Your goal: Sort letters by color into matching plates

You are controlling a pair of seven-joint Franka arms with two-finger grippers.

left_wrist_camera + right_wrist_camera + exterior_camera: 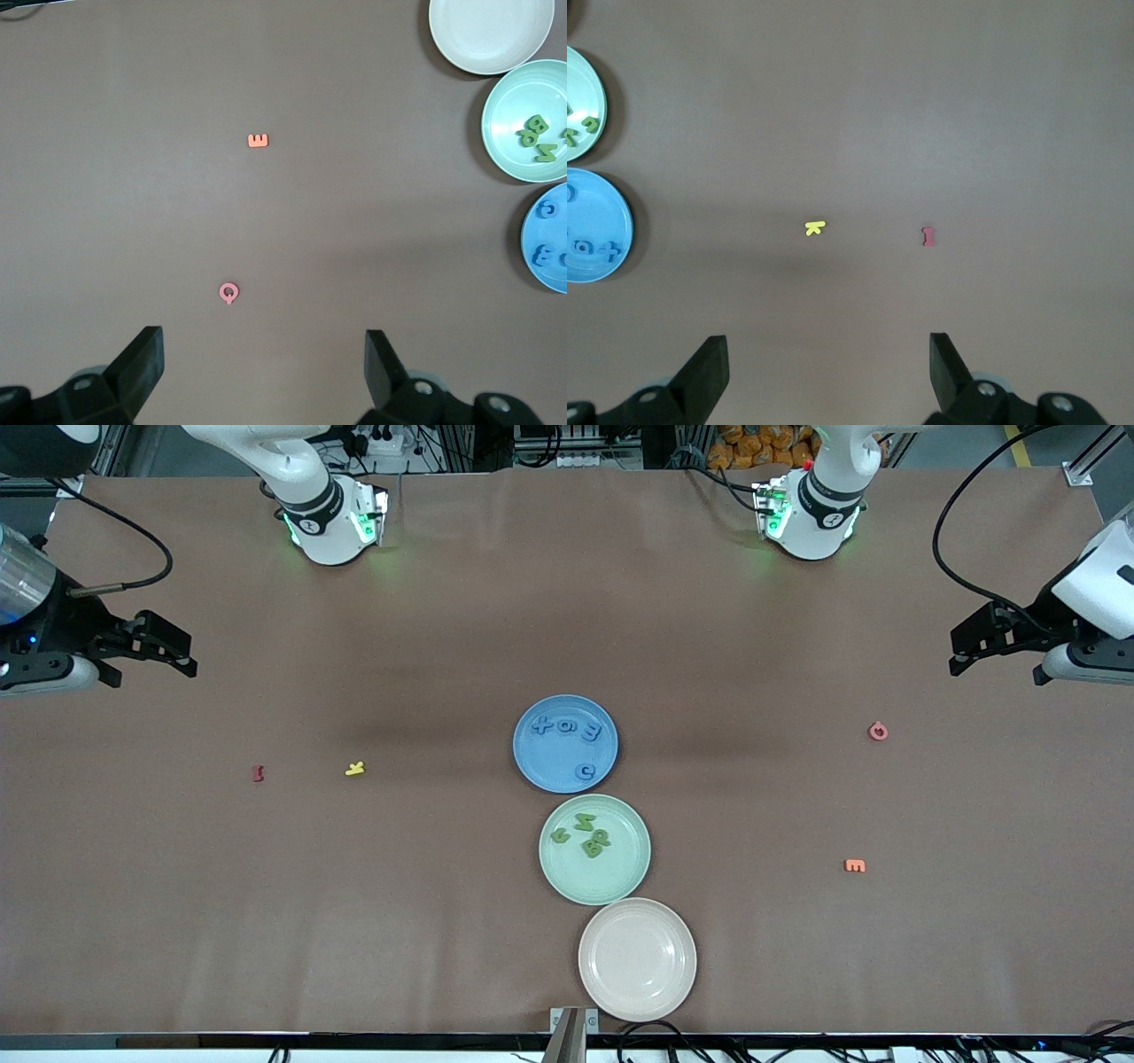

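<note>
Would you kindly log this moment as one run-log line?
blue plate: blue letters | green plate: green letters | beige plate: empty | left gripper, right gripper: open, waiting

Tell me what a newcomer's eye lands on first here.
Three plates in a line at mid-table: the blue plate holding blue letters, the green plate nearer the front camera with green letters, and the beige plate nearest, holding nothing. Four stray letters lie on the table: a red one and a yellow one toward the right arm's end, a pink one and an orange one toward the left arm's. The left pincer and right pincer wait open.
</note>
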